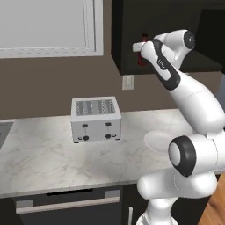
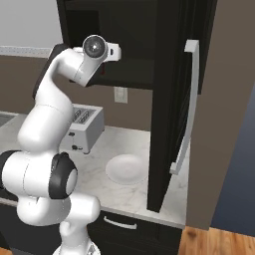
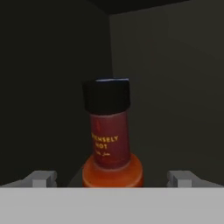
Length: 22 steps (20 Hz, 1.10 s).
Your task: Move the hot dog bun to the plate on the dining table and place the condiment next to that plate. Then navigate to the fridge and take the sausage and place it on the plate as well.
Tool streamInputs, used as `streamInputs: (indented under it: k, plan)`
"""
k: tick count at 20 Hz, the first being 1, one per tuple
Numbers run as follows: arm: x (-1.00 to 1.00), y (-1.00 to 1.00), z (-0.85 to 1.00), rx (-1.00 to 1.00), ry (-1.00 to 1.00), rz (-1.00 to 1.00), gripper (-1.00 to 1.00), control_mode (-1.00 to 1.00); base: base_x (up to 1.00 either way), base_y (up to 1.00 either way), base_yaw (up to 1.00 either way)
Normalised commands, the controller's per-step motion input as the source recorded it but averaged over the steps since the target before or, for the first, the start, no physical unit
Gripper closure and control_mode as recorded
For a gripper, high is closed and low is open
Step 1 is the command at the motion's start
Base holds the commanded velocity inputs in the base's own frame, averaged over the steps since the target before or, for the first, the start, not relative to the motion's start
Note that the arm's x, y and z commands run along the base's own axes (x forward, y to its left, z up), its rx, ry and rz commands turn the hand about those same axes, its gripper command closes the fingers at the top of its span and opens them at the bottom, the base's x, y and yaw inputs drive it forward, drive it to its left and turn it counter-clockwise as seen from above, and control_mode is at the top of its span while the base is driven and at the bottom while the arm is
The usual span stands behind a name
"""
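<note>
In the hand view the two fingertips of the claw (image 3: 112, 178) stand wide apart at the bottom edge, one to each side of the condiment (image 3: 109, 140), with clear gaps between them and the glass. The claw is released and grasps nothing. The bottle stands upright just ahead of it, its black cap (image 3: 106, 95) at the top, its red label facing the camera, its rounded body low between the tips.

Behind the bottle are the dark walls of an upper cabinet (image 2: 134, 45), where the condiment sits on the shelf. In the left base view the arm reaches up from the marble surface (image 1: 44, 154) into that cabinet, and a sliver of red shows at the wrist.

Lower on the surface stand a toaster (image 1: 96, 119) and a white plate (image 2: 126, 169), well apart from the bottle.

The step in hand looks like fetching the condiment; the bun and the sausage do not figure here. The next move likely calls for a short advance so the tips flank the neck or body, then a firm clench, then a level draw outward that clears the cabinet's edge and open door (image 2: 174, 99).
</note>
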Motion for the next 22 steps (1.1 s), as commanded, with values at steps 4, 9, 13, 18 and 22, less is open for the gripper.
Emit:
streamInputs:
  k: [4,9,13,18,22]
  plan:
    - [0.17,0.00,-0.09,0.00,0.00,0.00,-1.00,-1.00,0.00,0.00,0.00]
    - [0.21,0.10,-0.12,0.00,0.00,0.00,1.00,-1.00,0.00,0.00,0.00]
    - [0.13,0.06,-0.07,0.00,0.00,0.00,1.00,-1.00,0.00,0.00,0.00]
    - [0.09,0.05,-0.02,0.00,0.03,0.00,1.00,-1.00,0.00,0.00,0.00]
    - [0.03,0.00,0.00,0.00,0.00,0.00,1.00,-1.00,0.00,0.00,0.00]
